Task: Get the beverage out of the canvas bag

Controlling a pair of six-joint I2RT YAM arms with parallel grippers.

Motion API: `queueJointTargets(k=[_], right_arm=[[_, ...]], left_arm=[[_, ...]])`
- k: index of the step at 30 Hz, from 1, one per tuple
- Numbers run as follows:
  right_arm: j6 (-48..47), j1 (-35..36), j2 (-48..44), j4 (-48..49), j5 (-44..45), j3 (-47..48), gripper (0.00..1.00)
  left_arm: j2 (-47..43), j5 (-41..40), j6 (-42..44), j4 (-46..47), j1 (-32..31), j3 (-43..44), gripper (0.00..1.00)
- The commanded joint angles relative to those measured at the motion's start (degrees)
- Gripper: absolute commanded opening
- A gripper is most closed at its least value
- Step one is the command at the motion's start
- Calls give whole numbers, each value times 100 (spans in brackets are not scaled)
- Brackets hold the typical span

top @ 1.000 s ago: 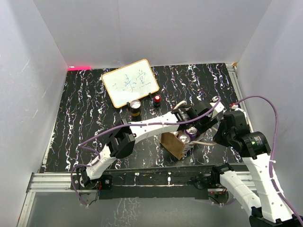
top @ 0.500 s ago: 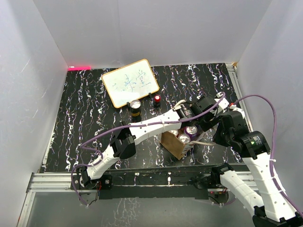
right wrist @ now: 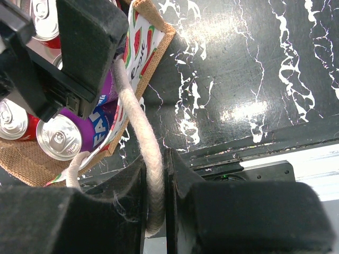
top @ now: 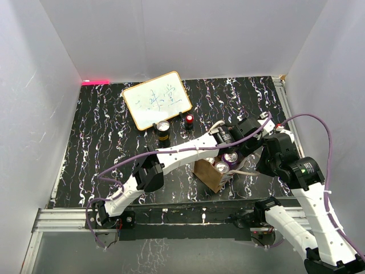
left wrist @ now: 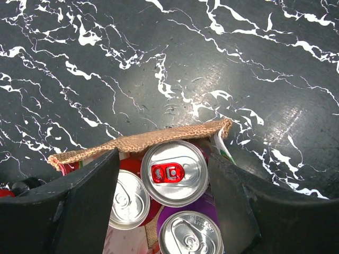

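Pinching cord handle [right wrist: 144, 153], right jaws, left jaws apart astride red-tabbed can [left wrist: 175, 173], purple "FA" can [right wrist: 61, 138]

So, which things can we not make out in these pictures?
Top view: far side of the brown canvas bag, under the left gripper.
Left wrist view: label of the red-tabbed silver can; only its top shows.
Right wrist view: lower stretch of the white cord handle, pinched inside the right gripper.
Top view: writing on the white board, too small.
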Motion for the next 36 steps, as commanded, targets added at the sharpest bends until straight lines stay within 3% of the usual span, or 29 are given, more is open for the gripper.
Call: queueJointTargets(k=[1, 8, 13, 20, 27, 36], right_arm=[[45, 26, -13, 250, 49, 141, 18], [54, 28, -38, 215, 72, 174, 18], [45, 28, -61, 197, 87, 194, 18], [45, 28, -56, 212, 37, 162, 18], [10, 28, -56, 239, -30, 146, 18], [-29, 28, -87, 249, -60, 159, 18]], left_arm=[[-81, -65, -50, -214, -52, -402, 63], [-46, 383, -69, -165, -50, -325, 66], [-318, 457, -231, 63, -46, -804, 75], [-158, 571, -629, -73, -23, -813, 82], [184, 574, -444, 83, 0, -497, 74], [380, 578, -333, 104, -2, -374, 74]])
